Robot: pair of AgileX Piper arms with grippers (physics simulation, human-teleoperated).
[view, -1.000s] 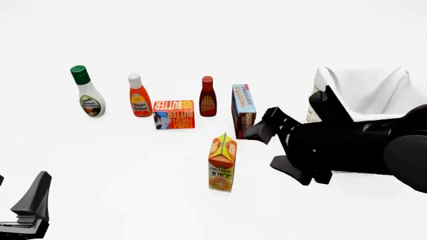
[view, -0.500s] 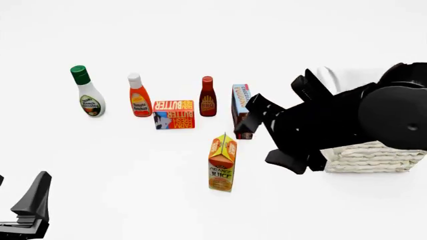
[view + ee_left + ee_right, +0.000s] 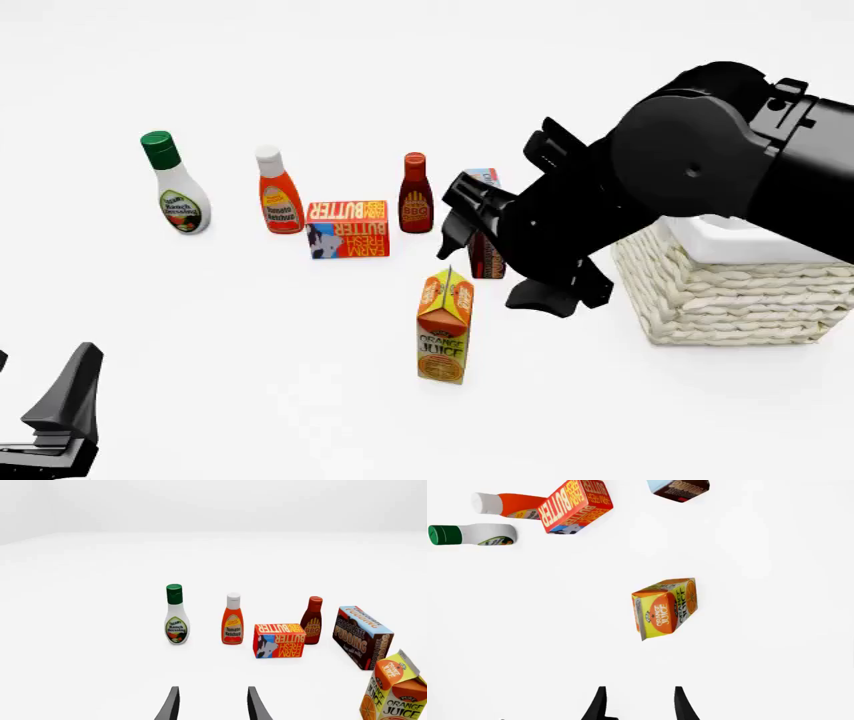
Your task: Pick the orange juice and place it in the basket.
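Note:
The orange juice [image 3: 445, 328] carton stands upright near the table's middle, apart from the row of groceries. My right gripper [image 3: 478, 268] hovers open just above and behind it, empty. In the right wrist view the orange juice [image 3: 664, 608] lies straight ahead of the right gripper [image 3: 639, 707], well short of the fingertips. The cream wicker basket [image 3: 727, 290] stands to the right, partly hidden by the right arm. My left gripper [image 3: 212, 707] is open and empty at the near left, with the orange juice [image 3: 393, 692] off to its side.
A back row holds a ranch dressing bottle [image 3: 175, 185], a ketchup bottle [image 3: 279, 193], a butter box [image 3: 348, 228], a BBQ sauce bottle [image 3: 415, 195] and a chocolate pudding box [image 3: 483, 255] partly behind the right gripper. A left finger [image 3: 67, 400] shows at the bottom left.
The right arm has swung left and risen from in front of the basket to above the orange juice, uncovering the basket's front. The left arm has not moved.

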